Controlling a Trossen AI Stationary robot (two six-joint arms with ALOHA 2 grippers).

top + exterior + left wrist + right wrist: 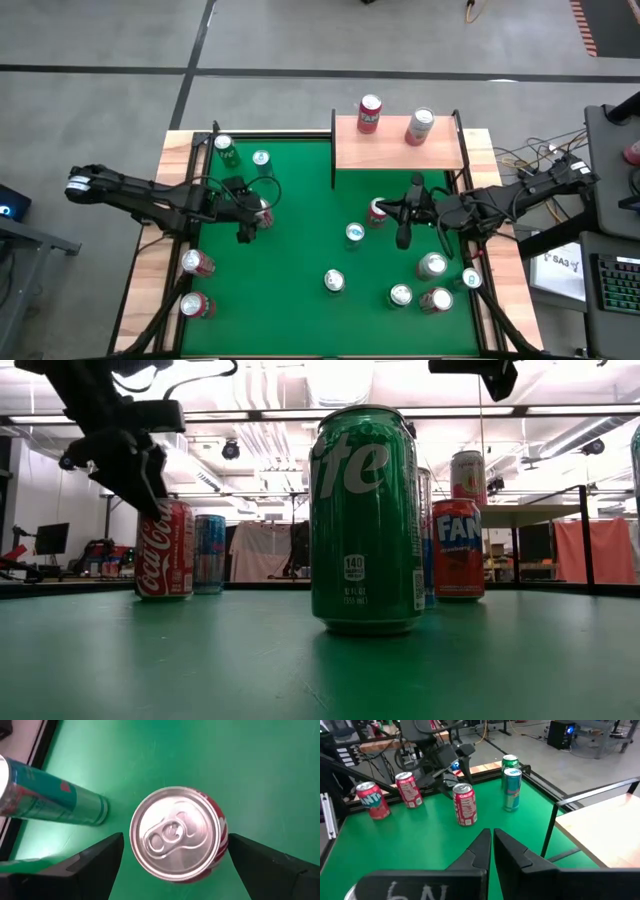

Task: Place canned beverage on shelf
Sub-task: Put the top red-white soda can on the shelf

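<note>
Left gripper (pixel 252 224) hangs over the left half of the green table (pixel 300 240), jaws spread wide w/ a red Coca-Cola can (pixel 178 834) standing upright between them, fingers (pixel 85 865) either side of it & not touching. In the low view that gripper (pixel 135 470) sits right at the can's top rim. Just beside it stands a teal slim can (pixel 55 802), a green can (pixel 510 761) next to that by the far left corner. Two more red cans (pixel 197 263) stand along the left edge.

Right gripper (pixel 403 235) hovers mid-table on the right, jaws pinched shut, holding nothing, near a red can (pixel 377 211) just in front of the shelf (pixel 395 155). Shelf is at the far right of the table; two cans already on it, a red Fanta can (pixel 369 114) & a paler one (pixel 420 127). Several cans stand scattered over the near right area. A green Sprite can (pixel 365 520) stands close to the low camera.
</note>
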